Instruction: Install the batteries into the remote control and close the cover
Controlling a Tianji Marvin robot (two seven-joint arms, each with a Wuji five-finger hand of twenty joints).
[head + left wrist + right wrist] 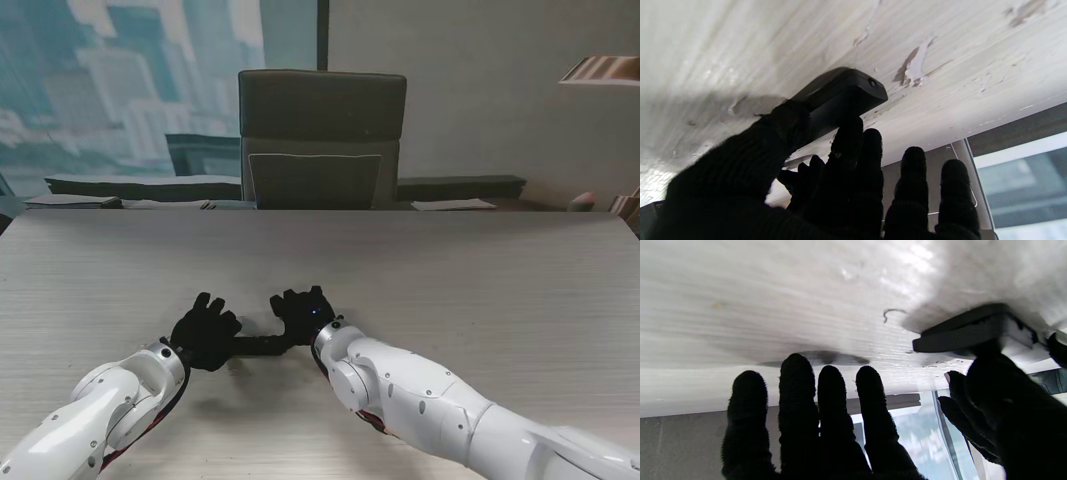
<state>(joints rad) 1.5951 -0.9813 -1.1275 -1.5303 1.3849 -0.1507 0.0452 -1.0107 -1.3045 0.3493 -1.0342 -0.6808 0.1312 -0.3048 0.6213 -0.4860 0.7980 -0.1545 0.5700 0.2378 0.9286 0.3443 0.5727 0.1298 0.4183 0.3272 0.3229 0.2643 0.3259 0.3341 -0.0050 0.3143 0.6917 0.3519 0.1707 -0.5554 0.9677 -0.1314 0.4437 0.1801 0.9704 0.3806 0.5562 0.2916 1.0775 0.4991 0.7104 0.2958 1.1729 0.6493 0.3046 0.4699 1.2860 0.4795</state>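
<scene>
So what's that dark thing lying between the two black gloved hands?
The remote control, seen from the stand view, spans from the left robot hand to the right robot hand.

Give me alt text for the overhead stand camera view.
Two black-gloved robot hands, the left hand and right hand, meet at a long black plastic remote control on a pale wood-grain table. A dark office chair stands behind the table.

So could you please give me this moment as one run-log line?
left hand: grips black plastic remote control | right hand: thumb on remote, fingers extended | batteries: not visible | pale wooden table
</scene>
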